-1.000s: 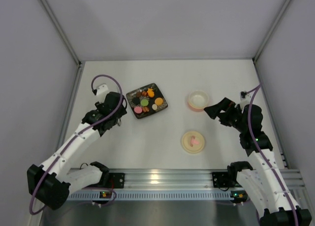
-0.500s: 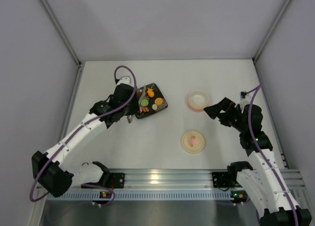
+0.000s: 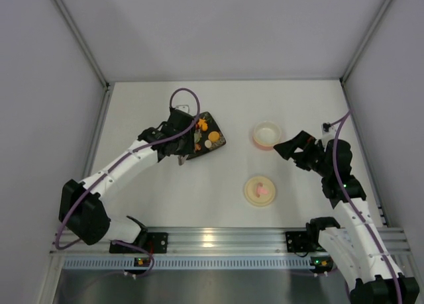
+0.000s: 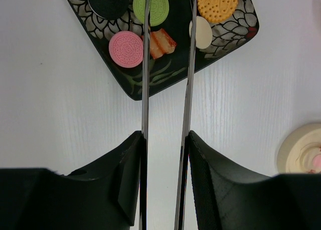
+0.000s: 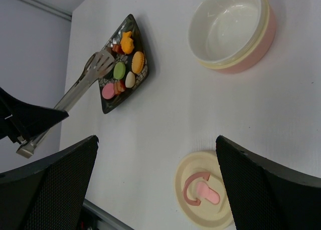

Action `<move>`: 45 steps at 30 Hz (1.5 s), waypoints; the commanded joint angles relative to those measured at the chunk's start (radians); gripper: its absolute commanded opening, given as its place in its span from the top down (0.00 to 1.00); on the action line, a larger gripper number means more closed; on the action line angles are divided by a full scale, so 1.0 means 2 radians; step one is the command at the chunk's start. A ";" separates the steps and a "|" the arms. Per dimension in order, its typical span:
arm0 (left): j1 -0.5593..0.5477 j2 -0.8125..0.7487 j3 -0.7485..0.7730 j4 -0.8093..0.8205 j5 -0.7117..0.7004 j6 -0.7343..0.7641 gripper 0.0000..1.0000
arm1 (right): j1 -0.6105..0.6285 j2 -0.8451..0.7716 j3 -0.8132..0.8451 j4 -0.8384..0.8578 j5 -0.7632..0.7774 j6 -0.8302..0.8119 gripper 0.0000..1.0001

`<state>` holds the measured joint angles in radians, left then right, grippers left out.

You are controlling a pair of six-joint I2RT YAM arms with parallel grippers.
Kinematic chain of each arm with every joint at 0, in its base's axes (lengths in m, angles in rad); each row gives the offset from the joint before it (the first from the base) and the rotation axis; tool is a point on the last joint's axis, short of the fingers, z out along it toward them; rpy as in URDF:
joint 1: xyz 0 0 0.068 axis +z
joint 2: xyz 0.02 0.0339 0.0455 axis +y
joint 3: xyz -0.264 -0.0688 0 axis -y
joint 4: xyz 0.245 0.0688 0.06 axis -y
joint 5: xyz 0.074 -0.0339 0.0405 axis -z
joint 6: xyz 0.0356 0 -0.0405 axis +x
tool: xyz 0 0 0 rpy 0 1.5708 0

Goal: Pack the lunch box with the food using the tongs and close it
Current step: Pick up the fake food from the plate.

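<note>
My left gripper (image 4: pixel 165 137) is shut on the silvery tongs (image 4: pixel 144 89), one fingertip pressing on each arm. The tong arms reach out over the dark floral plate (image 4: pixel 131 85), and between them lie part of a green cookie (image 4: pixel 156 5) and a striped brown piece (image 4: pixel 161 43). Other food on the plate includes a pink cookie (image 4: pixel 126 49), an orange biscuit (image 4: pixel 217 2) and a cream piece (image 4: pixel 203 33). The pink lunch box (image 3: pixel 267 134) stands empty to the right. Its cream lid (image 3: pixel 260 190) lies nearer the arms. Beside the box, my right gripper (image 3: pixel 286 148) hangs open and holds nothing.
The plate (image 3: pixel 216 144) sits left of centre, partly under the left wrist. In the right wrist view the tongs (image 5: pixel 75 97) slant over the plate's left corner, with the lid (image 5: pixel 205 190) below the box (image 5: pixel 230 29). Grey walls enclose the table on three sides.
The left arm has swung right from beside the plate to over it, carrying the tongs, whose arms have been squeezed closer. The right arm has not moved.
</note>
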<state>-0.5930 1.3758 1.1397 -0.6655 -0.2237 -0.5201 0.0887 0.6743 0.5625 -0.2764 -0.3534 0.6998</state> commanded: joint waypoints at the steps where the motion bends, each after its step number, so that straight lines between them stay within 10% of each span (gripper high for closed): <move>1: -0.001 0.011 0.025 0.024 0.007 0.008 0.55 | -0.008 0.003 0.018 0.023 -0.003 -0.005 0.01; 45: -0.033 -0.008 -0.020 0.019 0.053 0.005 0.52 | -0.008 0.000 0.000 0.024 0.000 -0.001 0.01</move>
<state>-0.6552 1.3640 1.0943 -0.6632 -0.1406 -0.5205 0.0887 0.6807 0.5625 -0.2764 -0.3531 0.6930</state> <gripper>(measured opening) 0.482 0.993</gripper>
